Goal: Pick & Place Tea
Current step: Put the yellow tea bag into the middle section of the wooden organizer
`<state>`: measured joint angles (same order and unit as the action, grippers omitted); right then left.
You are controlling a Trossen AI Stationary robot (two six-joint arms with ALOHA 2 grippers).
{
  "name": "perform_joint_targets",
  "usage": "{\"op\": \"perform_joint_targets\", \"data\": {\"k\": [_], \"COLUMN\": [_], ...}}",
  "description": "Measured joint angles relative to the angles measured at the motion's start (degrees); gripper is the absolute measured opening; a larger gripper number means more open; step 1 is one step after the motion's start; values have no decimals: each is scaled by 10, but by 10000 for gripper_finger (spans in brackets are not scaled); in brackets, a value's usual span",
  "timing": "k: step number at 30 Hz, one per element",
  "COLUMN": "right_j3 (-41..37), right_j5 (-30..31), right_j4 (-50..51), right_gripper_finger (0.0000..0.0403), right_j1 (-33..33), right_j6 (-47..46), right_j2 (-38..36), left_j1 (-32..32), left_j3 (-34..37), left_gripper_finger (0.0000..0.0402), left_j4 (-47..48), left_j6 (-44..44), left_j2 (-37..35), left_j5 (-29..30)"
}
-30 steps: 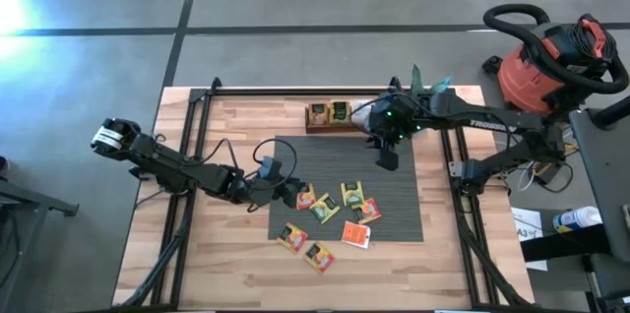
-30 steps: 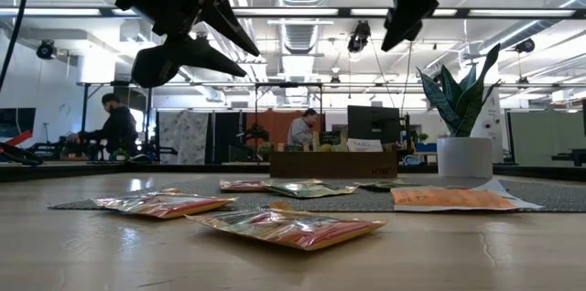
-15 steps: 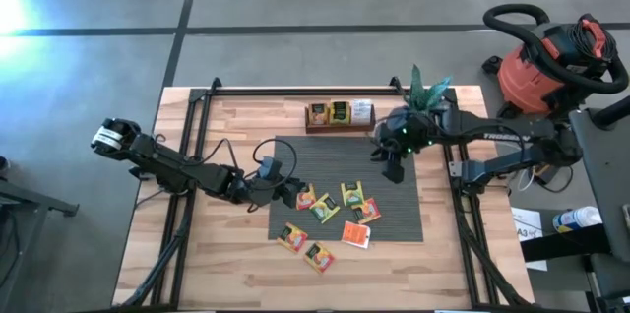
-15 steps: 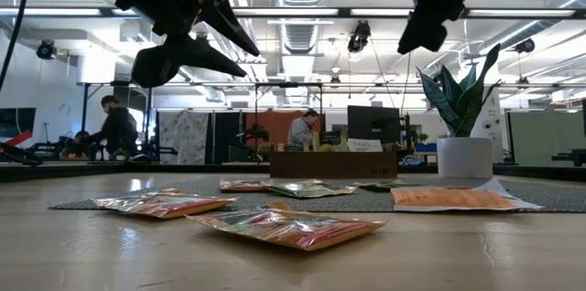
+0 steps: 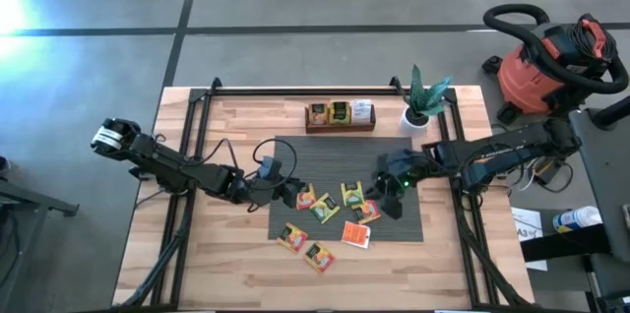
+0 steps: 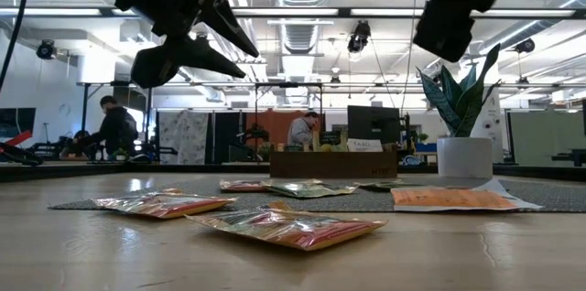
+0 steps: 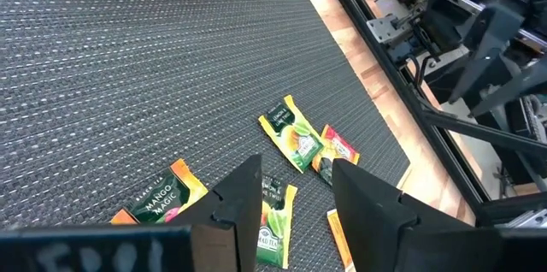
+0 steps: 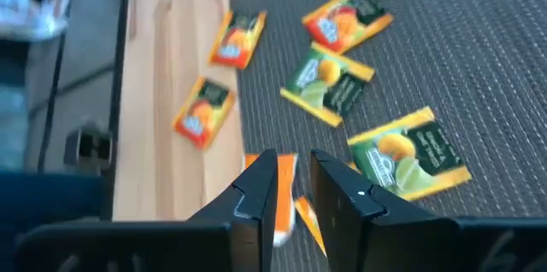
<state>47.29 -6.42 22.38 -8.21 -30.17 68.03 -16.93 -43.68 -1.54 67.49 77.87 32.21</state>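
Three flat square tea sachets (image 5: 342,112) already stand in the long dark brown wooden tray (image 5: 340,127); seven more (image 5: 330,213) lie loose, some on the grey ribbed mat (image 5: 345,156), some on the wooden table (image 5: 236,264). The right gripper (image 5: 390,198) hovers above the orange sachet (image 8: 282,188), fingers narrowly parted and empty. The left gripper (image 5: 287,193) waits spread beside the pile.
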Motion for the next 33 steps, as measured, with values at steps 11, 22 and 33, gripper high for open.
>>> {"op": "perform_joint_targets", "data": {"k": [11, 22, 33], "right_j3": [-15, 17, 76], "right_j5": [127, 123, 53], "right_j4": [-111, -145, -136], "right_gripper_finger": [70, 70, 70], "right_j1": [-27, -29, -39], "right_j6": [-154, -287, -418], "right_j2": [14, 114, 252], "left_j1": [0, 0, 0], "left_j3": [0, 0, 0], "left_gripper_finger": [138, 138, 138], "left_j4": [0, 2, 1], "left_j6": [0, 0, 0], "left_j2": [0, 0, 0], "left_j5": [0, 0, 0]}}
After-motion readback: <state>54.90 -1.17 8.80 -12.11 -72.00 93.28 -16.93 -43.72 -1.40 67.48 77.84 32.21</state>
